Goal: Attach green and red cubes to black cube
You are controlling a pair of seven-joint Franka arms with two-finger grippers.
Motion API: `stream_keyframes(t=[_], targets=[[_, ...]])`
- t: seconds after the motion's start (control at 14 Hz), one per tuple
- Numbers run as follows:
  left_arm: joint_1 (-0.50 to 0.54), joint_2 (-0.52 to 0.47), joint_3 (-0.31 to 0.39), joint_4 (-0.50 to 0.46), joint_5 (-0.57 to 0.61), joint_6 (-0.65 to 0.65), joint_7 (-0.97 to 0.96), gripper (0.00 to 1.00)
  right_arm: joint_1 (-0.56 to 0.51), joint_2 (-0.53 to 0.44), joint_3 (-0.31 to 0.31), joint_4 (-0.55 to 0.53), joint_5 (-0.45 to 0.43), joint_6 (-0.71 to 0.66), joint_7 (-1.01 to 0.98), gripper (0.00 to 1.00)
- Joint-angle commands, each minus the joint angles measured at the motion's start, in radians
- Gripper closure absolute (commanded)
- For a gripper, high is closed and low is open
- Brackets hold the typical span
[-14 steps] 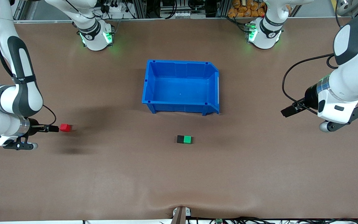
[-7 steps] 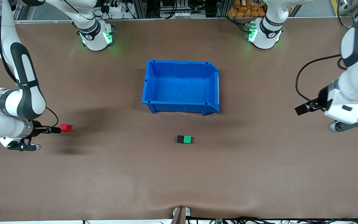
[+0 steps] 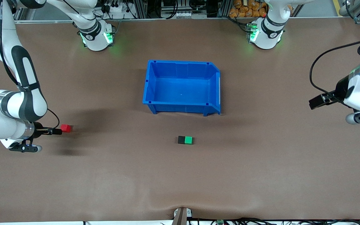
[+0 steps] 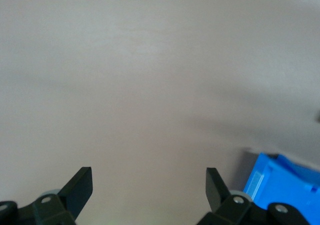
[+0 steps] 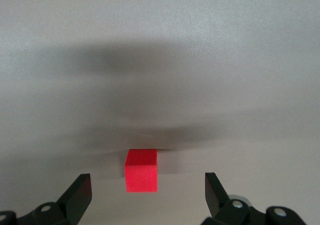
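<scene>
The red cube (image 3: 66,128) lies on the brown table toward the right arm's end. My right gripper (image 3: 57,131) is low beside it and open; in the right wrist view the red cube (image 5: 141,171) sits just ahead of the gripper (image 5: 147,185), with a wide gap to each finger. The black cube (image 3: 181,139) and the green cube (image 3: 188,140) sit side by side, touching, mid-table, nearer the front camera than the bin. My left gripper (image 3: 313,103) hangs open and empty over bare table at the left arm's end; in its wrist view the gripper (image 4: 148,182) has nothing between its fingers.
A large blue bin (image 3: 150,90) stands empty in the middle of the table, farther from the front camera than the cube pair. Its corner (image 4: 280,180) shows in the left wrist view. Both arm bases stand along the table's back edge.
The left arm has drawn away toward its own end of the table. The right gripper has shifted only slightly by the red cube. No cube has moved.
</scene>
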Motion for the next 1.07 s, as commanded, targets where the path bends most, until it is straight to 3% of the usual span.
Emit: stream_keyframes(t=[0.0,0.21,0.57,1.0], targets=[[0.007,-0.030,0.003,-0.017,-0.017,-0.013,0.087,0.00,-0.017,0.032,0.008,0.003,0.011,0.044,-0.001,0.00],[0.021,-0.072,0.003,-0.052,-0.098,-0.034,0.100,0.00,-0.018,0.042,0.008,0.003,0.013,0.047,-0.001,0.00],[0.021,-0.207,0.001,-0.172,-0.109,-0.036,0.104,0.00,-0.026,0.065,0.009,0.002,0.028,0.058,0.025,0.00],[0.021,-0.229,0.003,-0.177,-0.122,-0.022,0.149,0.00,-0.017,0.069,0.009,-0.047,0.030,0.111,0.039,0.00]])
